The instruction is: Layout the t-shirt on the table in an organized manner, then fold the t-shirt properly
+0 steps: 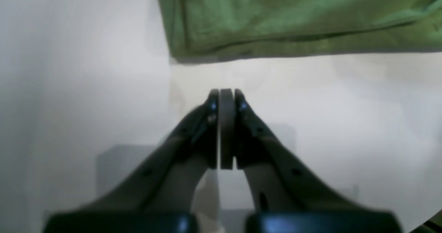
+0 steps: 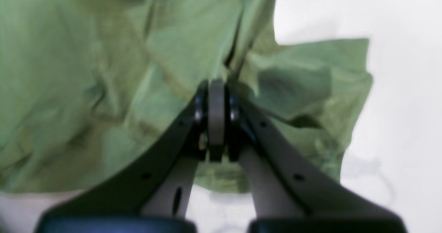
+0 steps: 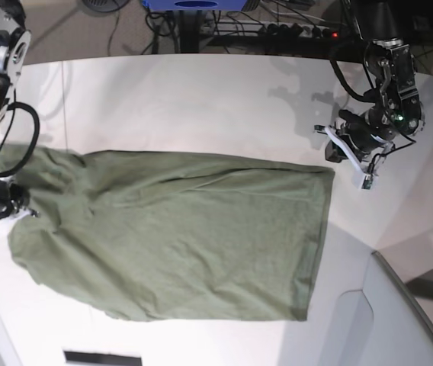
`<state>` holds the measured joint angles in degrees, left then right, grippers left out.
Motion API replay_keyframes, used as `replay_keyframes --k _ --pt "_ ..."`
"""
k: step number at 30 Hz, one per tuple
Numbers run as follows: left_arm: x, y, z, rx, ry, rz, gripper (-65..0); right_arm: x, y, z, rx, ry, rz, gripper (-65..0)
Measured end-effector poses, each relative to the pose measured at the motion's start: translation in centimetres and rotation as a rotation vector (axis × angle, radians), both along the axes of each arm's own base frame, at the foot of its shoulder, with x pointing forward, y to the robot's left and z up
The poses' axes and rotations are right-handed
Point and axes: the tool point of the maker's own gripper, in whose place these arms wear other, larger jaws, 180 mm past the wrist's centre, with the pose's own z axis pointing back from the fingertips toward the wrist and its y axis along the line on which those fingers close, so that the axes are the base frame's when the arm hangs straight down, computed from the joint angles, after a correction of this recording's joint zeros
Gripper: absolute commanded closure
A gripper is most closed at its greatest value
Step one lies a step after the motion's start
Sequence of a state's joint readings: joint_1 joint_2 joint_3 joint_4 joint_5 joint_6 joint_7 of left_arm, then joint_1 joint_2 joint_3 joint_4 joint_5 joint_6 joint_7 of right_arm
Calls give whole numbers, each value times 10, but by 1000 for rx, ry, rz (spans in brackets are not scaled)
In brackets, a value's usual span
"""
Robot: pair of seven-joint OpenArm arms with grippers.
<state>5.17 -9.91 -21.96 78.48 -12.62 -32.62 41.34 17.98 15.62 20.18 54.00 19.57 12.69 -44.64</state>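
The olive-green t-shirt [image 3: 178,236] lies spread on the white table [image 3: 201,99], its hem toward the right in the base view. My left gripper [image 1: 227,92] is shut and empty over bare table, a short way off the shirt's hem corner [image 1: 193,49]; in the base view it [image 3: 331,150] sits just right of that corner. My right gripper [image 2: 217,82] is shut at the shirt's other end, where creases in the cloth [image 2: 103,87] run into its tips. In the base view it [image 3: 20,207] sits on the shirt's left edge. The neck label is hidden.
A grey translucent panel [image 3: 407,320] covers the table's near right corner. Cables and a power strip [image 3: 293,30] lie beyond the far edge. A dark slot [image 3: 102,357] sits at the near edge. Bare table lies beyond and right of the shirt.
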Motion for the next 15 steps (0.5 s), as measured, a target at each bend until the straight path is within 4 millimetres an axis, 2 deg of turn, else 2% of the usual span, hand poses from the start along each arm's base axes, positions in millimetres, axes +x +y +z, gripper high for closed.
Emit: replay_keyframes --k 4,5,7,9,11,12,15 --pt "0 4 1 6 0 0 0 10 -3 -7 29 -11 -32 -6" --pt "0 4 1 7 1 -1 0 12 -6 -8 30 -12 -40 -26" --pt "0 4 1 7 -1 -1 0 14 -9 -11 31 -12 -59 -104" --pt "0 3 1 5 -1 -1 0 17 -11 -10 24 -36 -67 -216" --pt "0 4 1 7 -1 -1 0 21 -13 -8 11 -72 -76 -299" --pt "1 4 2 8 -2 0 0 22 -14 -8 7 -84 -79 -314" --pt "1 4 2 7 -3 -1 0 23 -18 -5 -4 -97 -81 -297"
